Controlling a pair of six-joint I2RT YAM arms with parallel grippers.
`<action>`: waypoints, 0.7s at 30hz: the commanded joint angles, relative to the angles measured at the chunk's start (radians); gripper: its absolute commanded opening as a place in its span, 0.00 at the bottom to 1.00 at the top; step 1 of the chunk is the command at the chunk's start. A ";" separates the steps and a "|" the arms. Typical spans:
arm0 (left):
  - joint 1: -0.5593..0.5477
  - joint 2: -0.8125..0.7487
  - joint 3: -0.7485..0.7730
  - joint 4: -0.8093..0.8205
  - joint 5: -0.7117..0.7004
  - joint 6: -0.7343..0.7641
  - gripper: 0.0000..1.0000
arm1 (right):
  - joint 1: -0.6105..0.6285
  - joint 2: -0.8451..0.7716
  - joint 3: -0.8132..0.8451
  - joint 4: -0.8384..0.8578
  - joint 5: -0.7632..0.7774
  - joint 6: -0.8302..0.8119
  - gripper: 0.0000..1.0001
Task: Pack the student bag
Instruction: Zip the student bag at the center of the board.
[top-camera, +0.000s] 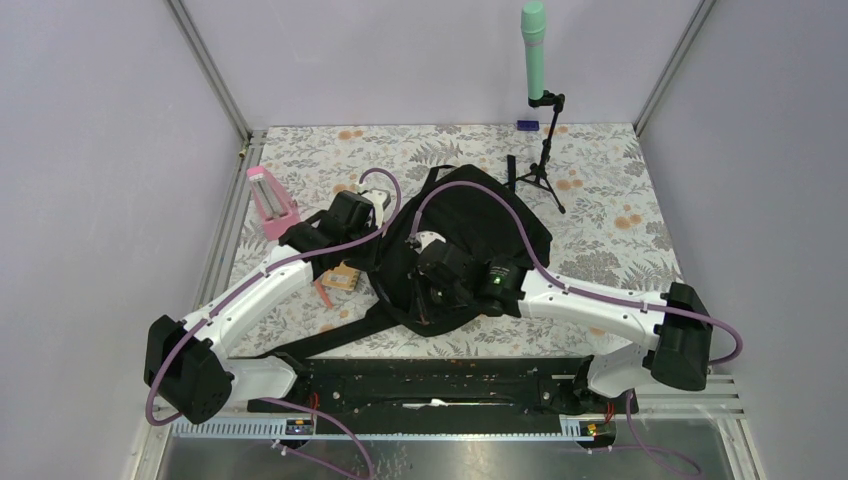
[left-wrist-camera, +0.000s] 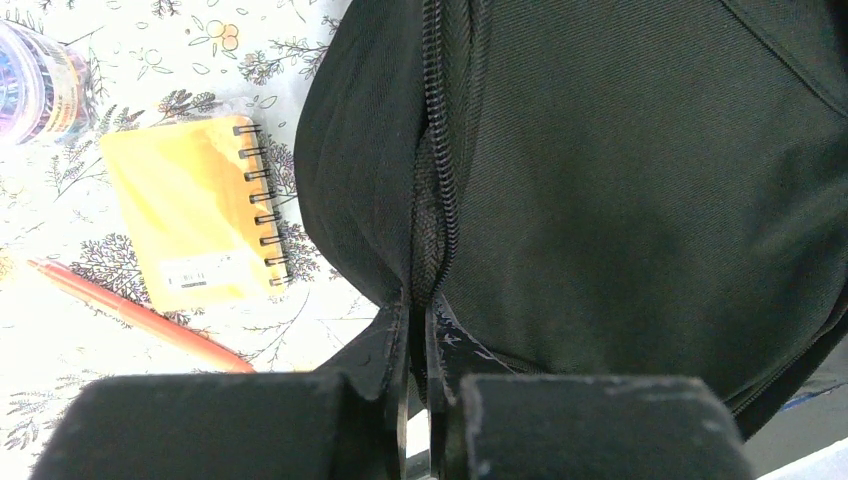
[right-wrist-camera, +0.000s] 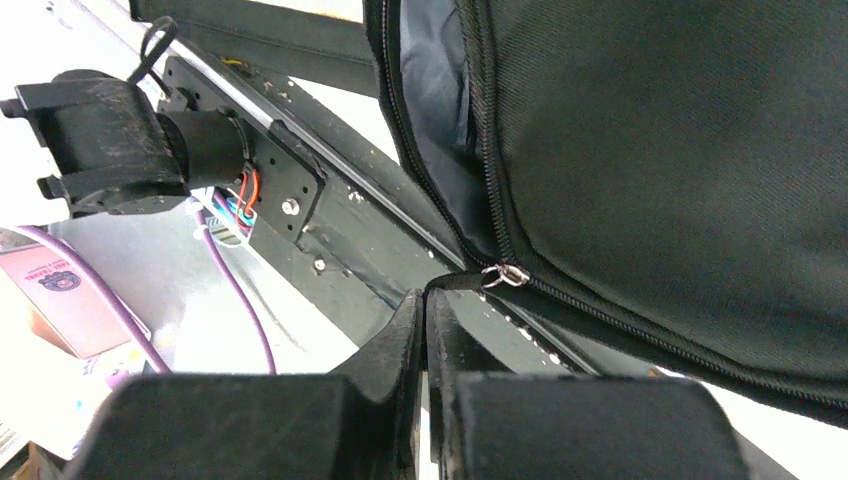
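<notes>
We see a black student bag (left-wrist-camera: 620, 180) with grey lining, a yellow notebook (left-wrist-camera: 190, 215) with black spiral binding, a red pen (left-wrist-camera: 140, 315), a mint-green microphone (top-camera: 533, 45), and a white tablecloth (top-camera: 620, 230) printed with grey ferns and orange blossoms.

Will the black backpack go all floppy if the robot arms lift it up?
Probably floppy: the student bag is soft fabric, bulging and creasing where the left gripper pinches its edge. Its long strap would likely dangle and drag. It looks fairly flat, so perhaps light, though its inside is mostly hidden.
</notes>
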 joint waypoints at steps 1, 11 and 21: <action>-0.008 -0.040 0.004 0.021 -0.006 0.001 0.00 | 0.028 0.017 0.086 0.154 -0.003 0.037 0.00; -0.007 -0.110 -0.017 0.064 -0.007 -0.004 0.00 | 0.035 0.035 0.116 0.264 0.073 0.034 0.00; -0.008 -0.371 -0.094 0.208 -0.090 0.019 0.61 | 0.034 -0.052 0.054 0.281 0.181 0.031 0.00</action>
